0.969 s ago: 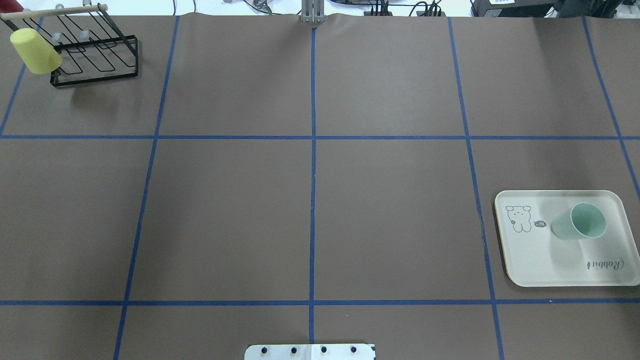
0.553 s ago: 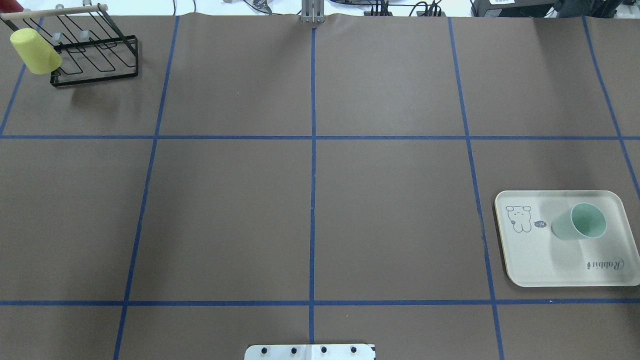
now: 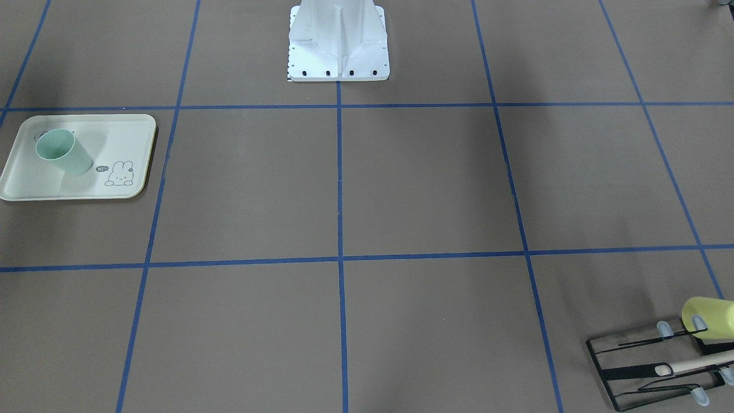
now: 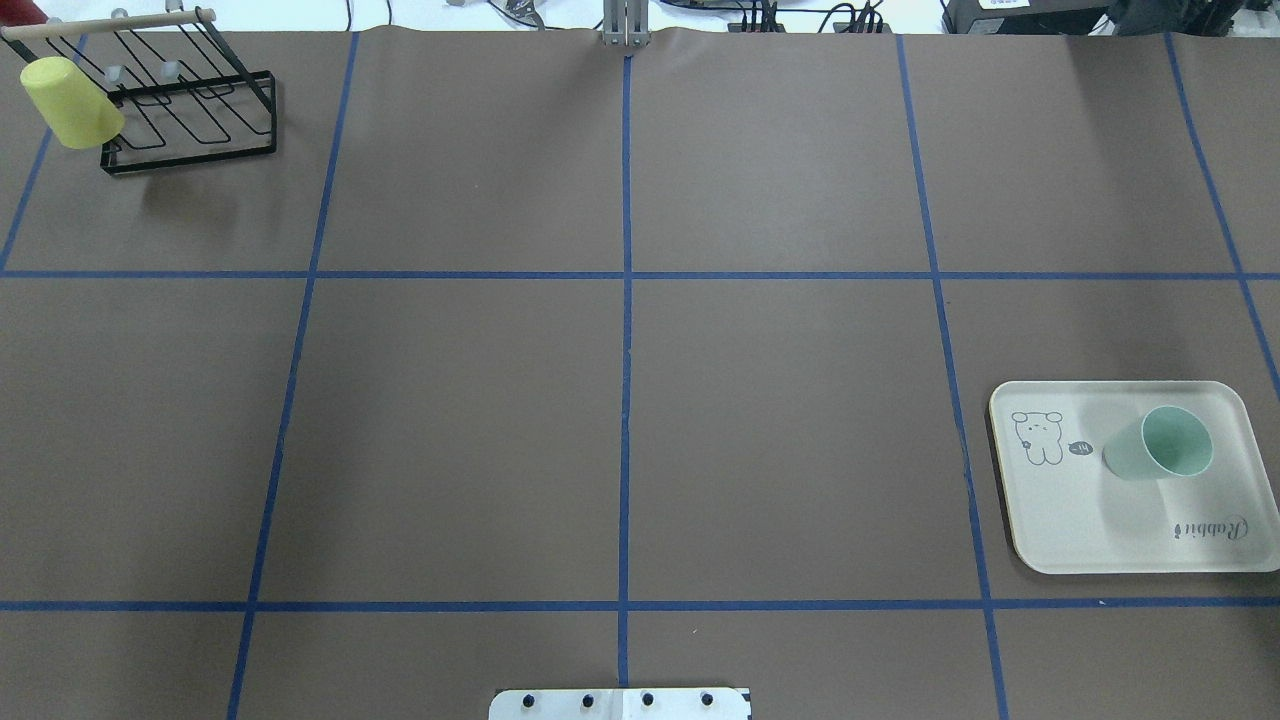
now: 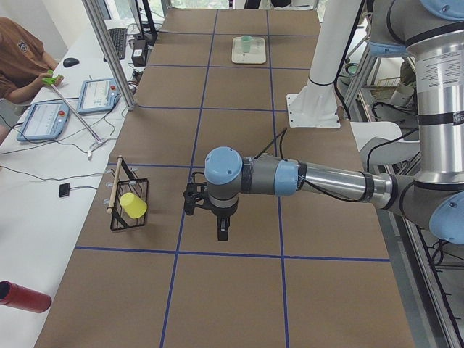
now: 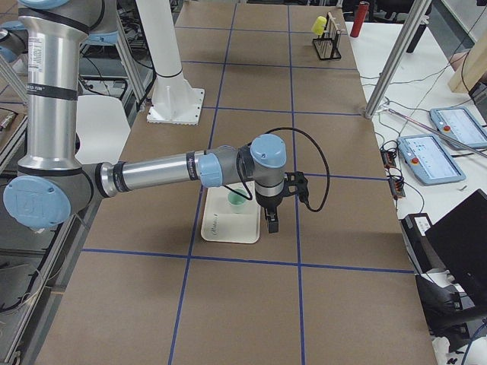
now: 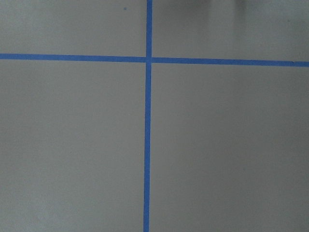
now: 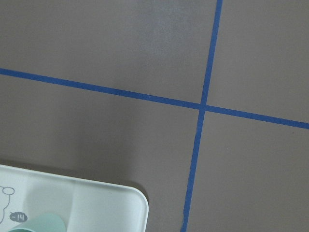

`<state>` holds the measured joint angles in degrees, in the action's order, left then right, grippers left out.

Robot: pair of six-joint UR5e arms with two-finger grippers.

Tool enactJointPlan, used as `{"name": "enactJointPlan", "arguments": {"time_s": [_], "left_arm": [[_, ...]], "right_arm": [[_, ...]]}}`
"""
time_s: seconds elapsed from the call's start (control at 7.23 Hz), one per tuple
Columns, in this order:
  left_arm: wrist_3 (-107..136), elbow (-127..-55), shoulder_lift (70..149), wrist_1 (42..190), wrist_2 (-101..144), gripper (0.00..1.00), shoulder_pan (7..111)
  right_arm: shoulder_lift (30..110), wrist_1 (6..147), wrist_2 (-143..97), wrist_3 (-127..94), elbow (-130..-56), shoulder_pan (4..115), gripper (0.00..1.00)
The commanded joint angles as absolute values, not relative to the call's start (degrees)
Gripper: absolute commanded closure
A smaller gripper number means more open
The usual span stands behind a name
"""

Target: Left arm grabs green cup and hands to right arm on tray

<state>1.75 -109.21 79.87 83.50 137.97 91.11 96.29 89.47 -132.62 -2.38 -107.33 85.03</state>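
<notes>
The green cup [image 4: 1160, 445] stands mouth up on the cream tray [image 4: 1080, 520] at the right of the table; both also show in the front-facing view, cup [image 3: 63, 152] on tray [image 3: 34, 183]. The right wrist view catches the tray's corner [image 8: 96, 203] and the cup's edge [image 8: 41, 224]. The right gripper [image 6: 272, 224] shows only in the exterior right view, pointing down above the tray's edge beside the cup [image 6: 237, 199]; open or shut cannot be told. The left gripper [image 5: 223, 232] shows only in the exterior left view, hanging over bare table near the rack; its state cannot be told.
A black wire rack [image 4: 190, 110] with a pale yellow cup [image 4: 70, 90] on it stands at the far left corner. The robot's base plate [image 3: 338, 46] sits at the near middle edge. An operator [image 5: 22, 58] sits at the side table.
</notes>
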Motion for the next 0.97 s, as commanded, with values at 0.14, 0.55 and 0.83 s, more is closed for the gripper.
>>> {"name": "enactJointPlan", "arguments": {"time_s": [0.14,0.55,0.83], "left_arm": [[1.8,-108.9,80.1,83.6,138.2,0.00,91.1],[1.8,-109.3,80.2,83.5,137.8,0.00,91.1],[1.8,-109.2,80.2,83.5,137.7,0.00,91.1]], "right_arm": [[96.8,89.5,-133.3,-2.3,-107.1,85.1,0.00],[96.7,89.5,-133.2,-2.3,-106.9,85.1,0.00],[96.7,89.5,-133.1,-2.4,-106.3,85.1,0.00]]}}
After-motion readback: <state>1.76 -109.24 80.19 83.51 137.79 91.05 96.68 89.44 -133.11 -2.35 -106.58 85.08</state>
